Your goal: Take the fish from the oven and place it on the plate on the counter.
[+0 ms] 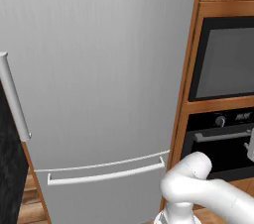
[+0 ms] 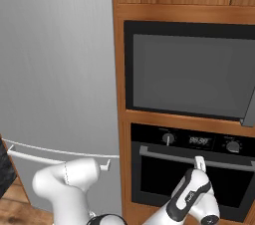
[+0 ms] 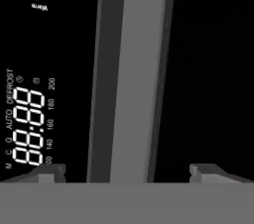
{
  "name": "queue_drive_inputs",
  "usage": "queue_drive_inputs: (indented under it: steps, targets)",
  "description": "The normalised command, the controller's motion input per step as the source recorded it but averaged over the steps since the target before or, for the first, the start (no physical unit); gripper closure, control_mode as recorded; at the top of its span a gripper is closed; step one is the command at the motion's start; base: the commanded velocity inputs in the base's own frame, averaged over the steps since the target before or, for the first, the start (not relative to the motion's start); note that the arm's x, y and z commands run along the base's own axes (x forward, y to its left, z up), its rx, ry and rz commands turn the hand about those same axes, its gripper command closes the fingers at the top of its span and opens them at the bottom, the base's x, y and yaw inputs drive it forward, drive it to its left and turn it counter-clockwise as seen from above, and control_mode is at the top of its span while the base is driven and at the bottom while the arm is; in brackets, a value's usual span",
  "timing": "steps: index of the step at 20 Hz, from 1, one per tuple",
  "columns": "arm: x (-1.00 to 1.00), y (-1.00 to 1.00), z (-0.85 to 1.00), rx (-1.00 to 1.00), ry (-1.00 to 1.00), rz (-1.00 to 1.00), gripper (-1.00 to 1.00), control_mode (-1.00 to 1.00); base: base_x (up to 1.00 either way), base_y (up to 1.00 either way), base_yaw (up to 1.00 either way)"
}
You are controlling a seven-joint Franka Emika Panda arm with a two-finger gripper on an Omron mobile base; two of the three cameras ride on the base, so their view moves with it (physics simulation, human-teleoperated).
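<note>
Filling the left of my right base view is the grey fridge [image 2: 55, 69]. Right of it, in the wooden column, the dark glass-fronted appliance [image 2: 191, 72] sits above the oven [image 2: 191, 171], whose door is shut; I can't see the fish. The oven's grey handle bar [image 2: 164, 153] crosses the lower right of that frame. In my hand view the bar runs up the middle, and my gripper [image 3: 127, 171] is released, fingertips spread to either side of it, beside the display [image 3: 27, 126].
</note>
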Motion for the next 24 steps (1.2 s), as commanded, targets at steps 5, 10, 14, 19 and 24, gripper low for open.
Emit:
queue_drive_inputs:
  steps: [5, 10, 14, 19, 24]
  targets:
    - [0.43, -0.2, -0.28, 0.0, 0.0, 0.0, -1.0, -1.0, 0.0, 0.0, 0.0]
    - [0.44, -0.13, -0.2, 0.0, 0.0, 0.0, -1.0, -1.0, 0.0, 0.0, 0.0]
    - [0.42, -0.08, -0.19, 0.0, 0.0, 0.0, -1.0, -1.0, 0.0, 0.0, 0.0]
    - [0.35, 0.0, -0.13, 0.01, 0.0, 0.0, 1.0, -1.0, 0.0, 0.0, 0.0]
    - [-0.41, 0.01, -0.34, 0.08, 0.21, 0.0, 1.0, -1.0, 0.0, 0.0, 0.0]
